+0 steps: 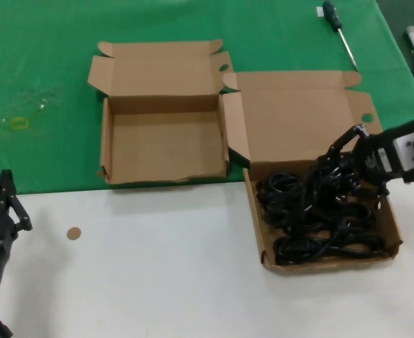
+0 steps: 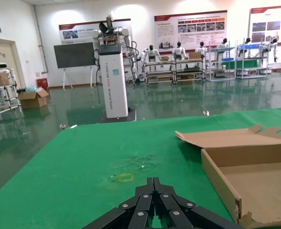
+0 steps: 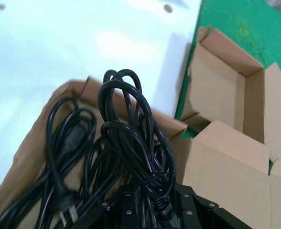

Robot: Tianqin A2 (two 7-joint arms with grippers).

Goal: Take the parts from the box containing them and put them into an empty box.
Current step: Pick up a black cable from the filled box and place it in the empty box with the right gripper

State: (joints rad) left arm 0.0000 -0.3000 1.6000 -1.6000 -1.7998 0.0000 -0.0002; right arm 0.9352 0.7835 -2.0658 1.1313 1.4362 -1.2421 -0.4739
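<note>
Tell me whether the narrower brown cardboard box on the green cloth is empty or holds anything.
Empty. The narrower brown cardboard box shows only bare floor, lid folded back; every black power cord lies in the wider box.

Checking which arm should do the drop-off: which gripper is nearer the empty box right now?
Left. The left gripper waits well to the left of the empty box; the right gripper is over the cord box, holding a cord bundle.

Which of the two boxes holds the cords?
The wider box, on the robot's right, holds the cords; the right gripper is shut on one bundle there. The narrower box beside it shows only bare cardboard.
</note>
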